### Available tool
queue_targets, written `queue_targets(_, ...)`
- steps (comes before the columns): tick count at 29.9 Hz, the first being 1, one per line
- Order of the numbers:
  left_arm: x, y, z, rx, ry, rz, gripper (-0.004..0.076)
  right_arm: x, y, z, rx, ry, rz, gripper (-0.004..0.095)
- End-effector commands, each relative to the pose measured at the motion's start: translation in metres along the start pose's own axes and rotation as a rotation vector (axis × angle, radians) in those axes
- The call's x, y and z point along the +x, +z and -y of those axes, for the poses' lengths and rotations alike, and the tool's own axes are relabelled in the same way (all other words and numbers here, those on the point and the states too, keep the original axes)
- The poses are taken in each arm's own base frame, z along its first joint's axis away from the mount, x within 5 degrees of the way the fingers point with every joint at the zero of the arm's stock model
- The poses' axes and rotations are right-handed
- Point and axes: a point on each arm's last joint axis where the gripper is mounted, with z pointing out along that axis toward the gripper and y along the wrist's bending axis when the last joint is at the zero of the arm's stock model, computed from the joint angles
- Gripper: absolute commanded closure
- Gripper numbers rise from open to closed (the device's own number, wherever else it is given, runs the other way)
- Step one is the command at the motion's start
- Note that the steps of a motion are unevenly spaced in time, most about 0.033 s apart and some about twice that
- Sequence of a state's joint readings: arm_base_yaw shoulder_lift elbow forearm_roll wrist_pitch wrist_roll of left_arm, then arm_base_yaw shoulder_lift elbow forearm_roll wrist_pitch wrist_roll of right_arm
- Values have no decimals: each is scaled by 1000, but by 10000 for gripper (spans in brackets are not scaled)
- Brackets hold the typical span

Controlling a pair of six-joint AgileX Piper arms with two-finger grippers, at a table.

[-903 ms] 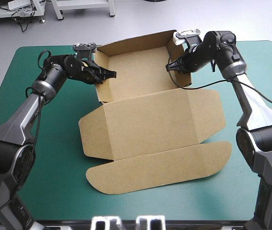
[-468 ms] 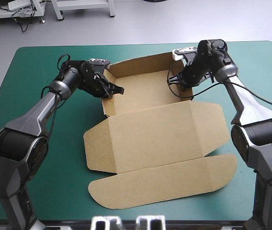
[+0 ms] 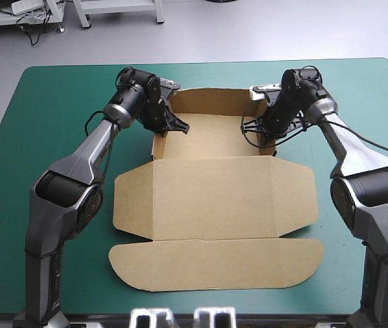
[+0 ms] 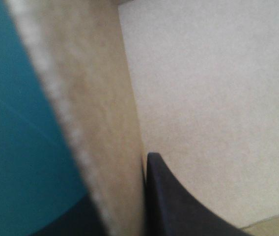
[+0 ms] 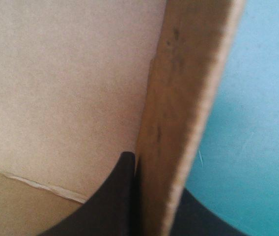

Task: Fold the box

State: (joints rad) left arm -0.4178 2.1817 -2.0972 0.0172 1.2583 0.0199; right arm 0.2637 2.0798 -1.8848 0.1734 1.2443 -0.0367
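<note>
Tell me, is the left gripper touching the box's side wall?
Touching. The left wrist view shows the box's wall clamped between the left gripper's fingers, one flat against its inner face.

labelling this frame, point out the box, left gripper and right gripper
box (image 3: 214, 198), high view, on the flat lid panel
left gripper (image 3: 182, 128), high view, at its fingertips
right gripper (image 3: 250, 124), high view, at its fingertips

The box (image 3: 214, 198) square rather than skewed earlier; side walls (image 3: 157, 145) seemingly more upright.

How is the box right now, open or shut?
Open: the box is a tray with walls up, its lid lying flat.
</note>
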Motion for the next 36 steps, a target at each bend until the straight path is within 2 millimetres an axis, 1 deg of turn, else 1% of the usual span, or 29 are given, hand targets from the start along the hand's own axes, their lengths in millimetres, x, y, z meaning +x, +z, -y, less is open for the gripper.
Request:
queue_targets(1,-5,-24,25,54,101,74,733,-3,-36,-22,-95,-65,122,925)
queue_targets(8,-9,-22,26,57,73,114,733,-13,-35,-16,-40,18,225,925)
queue_targets(15,-12,-22,25,46,77,149,733,-13,-35,-8,49,16,219,925)
queue_targets(22,-8,-21,22,16,90,97,733,-11,-35,-11,12,18,201,925)
queue_targets(26,-7,-21,21,8,92,88,732,-10,-35,-15,-20,-21,186,924)
queue_targets(28,-7,-21,20,7,91,86,712,-9,-34,-15,-16,-69,175,908)
queue_targets(30,-7,-21,20,7,91,86,652,-8,-34,-15,-13,-113,166,835)
queue_targets(32,-6,-21,20,4,95,80,566,-7,-35,-15,-11,-145,160,703)
queue_targets(33,-6,-21,19,-4,98,72,508,-7,-35,-15,-10,-158,154,637)
queue_targets(36,-3,-24,11,-54,103,38,316,-6,-36,-14,-1,-165,139,343)
